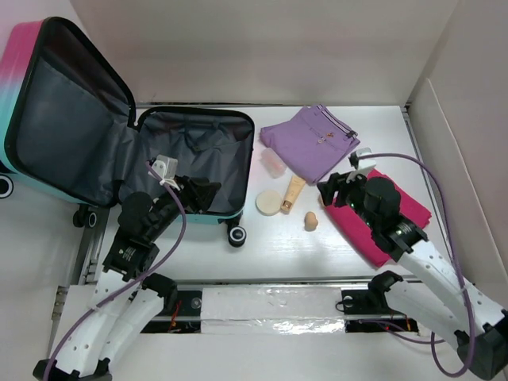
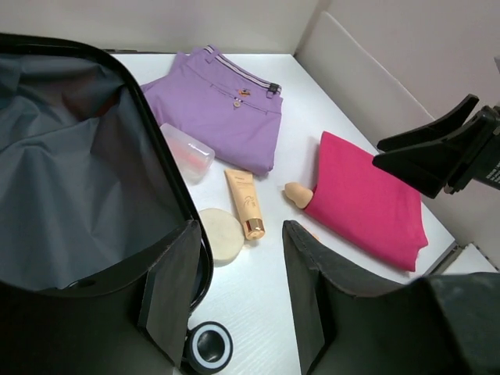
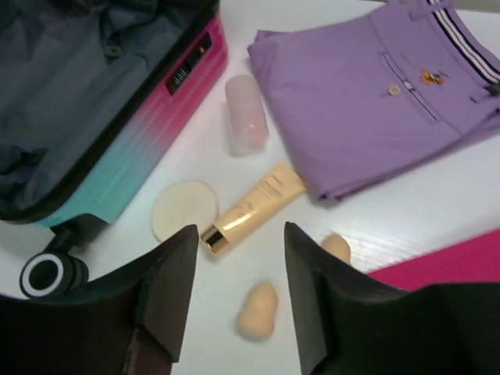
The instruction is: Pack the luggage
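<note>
Pink-teal luggage (image 1: 71, 119) is cropped at the frame edge; left pincer (image 2: 241, 234) and right pincer (image 3: 238, 234) both gape empty.

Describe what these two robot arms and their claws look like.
The left arm and right arm have white, hole-dotted lower segments and black upper joints. The left gripper and right gripper are black, with flat wedge-shaped fingers. A purple cable loops along each arm.

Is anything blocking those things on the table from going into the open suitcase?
Partly. The left gripper hovers over the open luggage, just inside the rim facing the cream tube. Nothing else visible blocks the way.
</note>
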Robot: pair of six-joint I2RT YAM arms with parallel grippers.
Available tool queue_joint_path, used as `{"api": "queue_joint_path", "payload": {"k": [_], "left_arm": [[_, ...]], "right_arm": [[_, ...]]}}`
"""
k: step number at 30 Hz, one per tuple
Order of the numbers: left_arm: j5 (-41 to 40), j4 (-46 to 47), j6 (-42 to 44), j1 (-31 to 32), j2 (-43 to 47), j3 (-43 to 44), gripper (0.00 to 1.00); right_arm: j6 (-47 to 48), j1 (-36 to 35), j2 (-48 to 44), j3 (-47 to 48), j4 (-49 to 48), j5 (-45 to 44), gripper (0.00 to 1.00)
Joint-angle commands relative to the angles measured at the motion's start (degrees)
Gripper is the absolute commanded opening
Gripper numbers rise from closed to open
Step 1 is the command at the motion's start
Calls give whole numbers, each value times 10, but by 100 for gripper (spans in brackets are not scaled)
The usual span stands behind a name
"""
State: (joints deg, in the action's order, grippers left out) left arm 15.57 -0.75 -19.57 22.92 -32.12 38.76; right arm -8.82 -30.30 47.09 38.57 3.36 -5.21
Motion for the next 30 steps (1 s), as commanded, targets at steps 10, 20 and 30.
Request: {"api": "queue_joint_path", "payload": {"k": [10,20,30], "left_arm": [[32,26,8,3,4,16,0],[4,-12,15,3,-36,35,13],[4,-11,16,3,-30,32,42]], "right_arm": [[-80,-23,-32,-62,134,-40,0],[-102,-34,73,-75,82,-42,71],[-105,-52,236,-51,1,-11,66]]}}
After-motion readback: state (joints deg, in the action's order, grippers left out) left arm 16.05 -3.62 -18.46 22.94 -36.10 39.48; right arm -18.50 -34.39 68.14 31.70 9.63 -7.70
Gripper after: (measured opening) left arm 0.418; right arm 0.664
